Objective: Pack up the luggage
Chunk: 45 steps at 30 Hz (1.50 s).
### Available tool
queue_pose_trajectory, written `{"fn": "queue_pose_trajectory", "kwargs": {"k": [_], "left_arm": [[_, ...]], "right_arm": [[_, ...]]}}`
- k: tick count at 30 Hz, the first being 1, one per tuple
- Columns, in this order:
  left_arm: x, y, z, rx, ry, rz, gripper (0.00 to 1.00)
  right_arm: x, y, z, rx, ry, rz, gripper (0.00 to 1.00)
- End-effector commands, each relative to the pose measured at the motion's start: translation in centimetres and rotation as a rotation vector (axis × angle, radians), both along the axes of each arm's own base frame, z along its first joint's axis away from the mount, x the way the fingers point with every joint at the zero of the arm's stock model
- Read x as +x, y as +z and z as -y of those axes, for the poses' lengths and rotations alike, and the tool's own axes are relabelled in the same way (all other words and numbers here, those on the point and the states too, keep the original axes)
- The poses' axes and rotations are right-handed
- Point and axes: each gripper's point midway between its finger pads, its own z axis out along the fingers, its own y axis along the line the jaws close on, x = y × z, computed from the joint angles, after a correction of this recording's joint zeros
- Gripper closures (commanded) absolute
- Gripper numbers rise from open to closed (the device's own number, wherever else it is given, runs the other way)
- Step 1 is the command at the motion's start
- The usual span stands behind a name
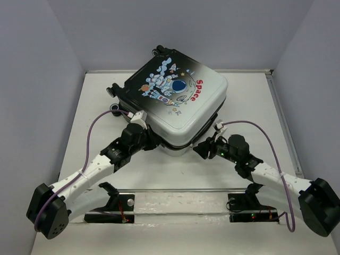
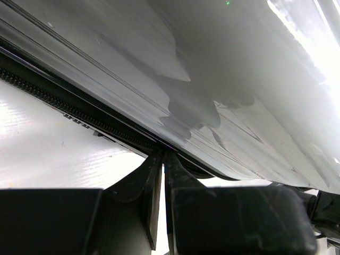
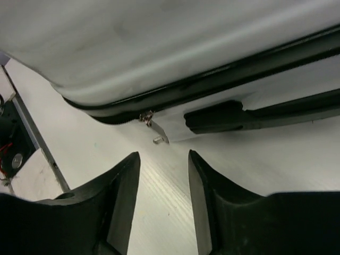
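Note:
The luggage [image 1: 175, 101] lies flat at the table's centre back, lid up, astronaut and red "Space" print facing up. My left gripper [image 1: 152, 141] is at its front left edge; in the left wrist view its jaws [image 2: 163, 155] are shut with only a sliver between them, tips against the black zip line [image 2: 79, 109] under the silver shell [image 2: 239, 79]. Nothing shows between them. My right gripper [image 1: 202, 148] is at the front right corner, open and empty [image 3: 163, 156]. A small metal zip pull [image 3: 154, 128] hangs from the seam just ahead of it.
The white table [image 1: 95, 106] is walled at the back and both sides. The suitcase's wheels [image 1: 157, 51] point to the back left. A black moulded piece [image 3: 223, 119] sits on the shell's side beside the zip pull. A clear strip [image 1: 180, 190] and arm mounts line the near edge.

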Motion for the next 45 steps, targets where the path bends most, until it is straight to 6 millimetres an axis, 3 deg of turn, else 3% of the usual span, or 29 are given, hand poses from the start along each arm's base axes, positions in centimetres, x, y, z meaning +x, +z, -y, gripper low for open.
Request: {"fn": "queue_pose_trajectory", "kwargs": {"k": [1, 3, 16, 22, 32, 35, 40, 41, 43, 44, 45], "left_arm": [[1.6, 5.8, 2.1, -0.161, -0.016, 0.15, 0.81], [1.5, 5.5, 2.1, -0.16, -0.02, 0.147, 0.81], [1.2, 4.8, 1.9, -0.152, -0.023, 0.136, 0.82], [1.1, 4.2, 1.9, -0.146, -0.02, 0.123, 0.82], [1.1, 3.9, 1.9, -0.149, -0.019, 0.112, 0.82], [1.0, 4.1, 2.1, -0.164, -0.021, 0.114, 0.82], [1.0, 4.5, 3.1, -0.199, -0.047, 0.123, 0.82], [1.1, 4.6, 3.3, -0.203, -0.049, 0.122, 0.82], [1.6, 5.7, 3.7, -0.223, -0.048, 0.145, 0.82], [1.9, 5.6, 4.0, -0.22, -0.048, 0.142, 0.82], [2.2, 5.9, 4.2, -0.223, -0.05, 0.146, 0.82]], "right_arm": [[2.5, 3.2, -0.5, 0.044, -0.041, 0.166, 0.5], [2.5, 2.6, -1.0, 0.032, -0.016, 0.144, 0.5], [4.0, 4.3, -3.2, 0.078, 0.042, 0.225, 0.5], [4.0, 4.0, -4.1, 0.115, 0.08, 0.231, 0.51], [4.0, 5.8, -4.3, 0.212, 0.045, 0.3, 0.93], [3.7, 6.1, -3.9, 0.233, 0.021, 0.306, 0.93], [2.5, 5.0, -3.4, 0.183, -0.042, 0.25, 0.93], [1.9, 3.3, -3.4, 0.126, -0.057, 0.182, 0.93], [0.8, 2.9, -3.4, 0.096, -0.058, 0.142, 0.93], [0.1, 1.0, -3.0, 0.03, -0.076, 0.077, 0.93], [-1.6, 0.4, -3.7, 0.003, -0.034, 0.052, 0.93]]}}
